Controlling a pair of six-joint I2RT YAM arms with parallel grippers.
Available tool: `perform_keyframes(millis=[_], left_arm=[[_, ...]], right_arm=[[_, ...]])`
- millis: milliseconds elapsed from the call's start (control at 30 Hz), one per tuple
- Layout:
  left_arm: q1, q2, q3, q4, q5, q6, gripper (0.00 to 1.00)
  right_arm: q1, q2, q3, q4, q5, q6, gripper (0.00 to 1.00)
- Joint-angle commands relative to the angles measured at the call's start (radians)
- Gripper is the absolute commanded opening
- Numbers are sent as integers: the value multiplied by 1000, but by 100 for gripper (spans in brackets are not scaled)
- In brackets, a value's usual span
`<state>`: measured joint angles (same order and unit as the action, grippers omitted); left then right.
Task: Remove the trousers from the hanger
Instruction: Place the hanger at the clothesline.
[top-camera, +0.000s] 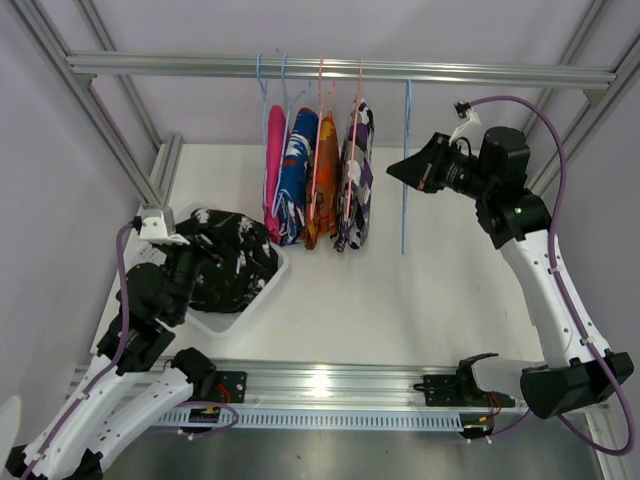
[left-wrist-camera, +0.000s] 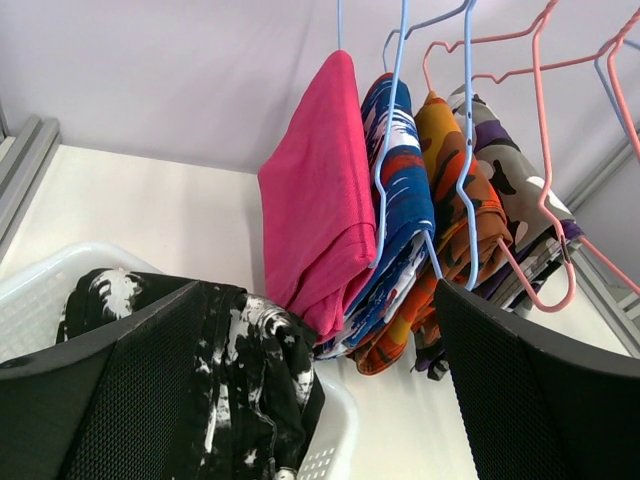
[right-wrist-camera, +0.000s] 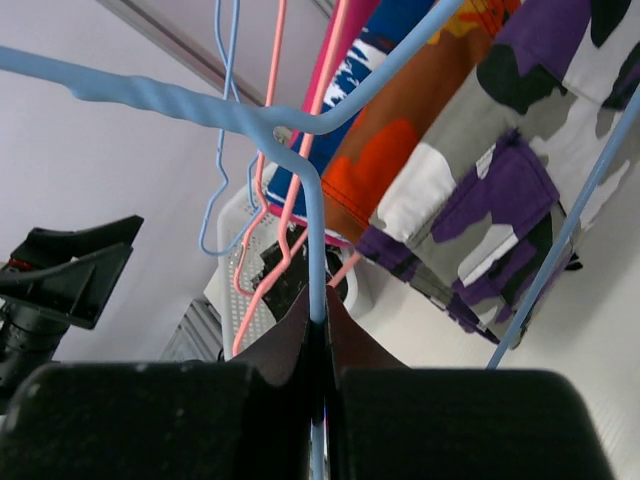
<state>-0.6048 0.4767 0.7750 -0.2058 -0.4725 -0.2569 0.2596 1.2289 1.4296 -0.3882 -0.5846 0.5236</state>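
**Pink, patterned and orange trousers on the rail; a black pair in the basket**

Four folded cloth pairs hang side by side on wire hangers from the aluminium rail (top-camera: 480, 72) above the back of the white bench (top-camera: 420, 300). From left to right in the top view they are the plain pink trousers (top-camera: 274, 165), the blue-white-red patterned trousers (top-camera: 296, 175), the orange trousers (top-camera: 325, 180) and the purple-white patterned trousers (top-camera: 357, 175), each touching its neighbour. The black trousers with white specks (top-camera: 235, 255) lie crumpled in a white plastic basket (top-camera: 262, 298) on the left of the bench. The left gripper (left-wrist-camera: 315, 330) hovers over this basket with its jaws spread wide, holding nothing. Just right of the hung garments is a bare light-blue wire hanger (top-camera: 405, 200), reaching up to the rail. The right gripper (right-wrist-camera: 318, 318) is closed tight on one of its wires.
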Motion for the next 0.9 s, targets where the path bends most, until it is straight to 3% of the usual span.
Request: perform_keyframes(millis=[0,300,867], left_arm=[[-29,-12,-9,42,-35,50,99],[-70,-24,-25,68,-83,96,99],[-82,-26,-33,80,-91,120,100]], right_arm=[[-3,38,92,28,-6,15,0],[-45,153,225,11,-30,52,0],[-109,279,293,127,-147,174,0]])
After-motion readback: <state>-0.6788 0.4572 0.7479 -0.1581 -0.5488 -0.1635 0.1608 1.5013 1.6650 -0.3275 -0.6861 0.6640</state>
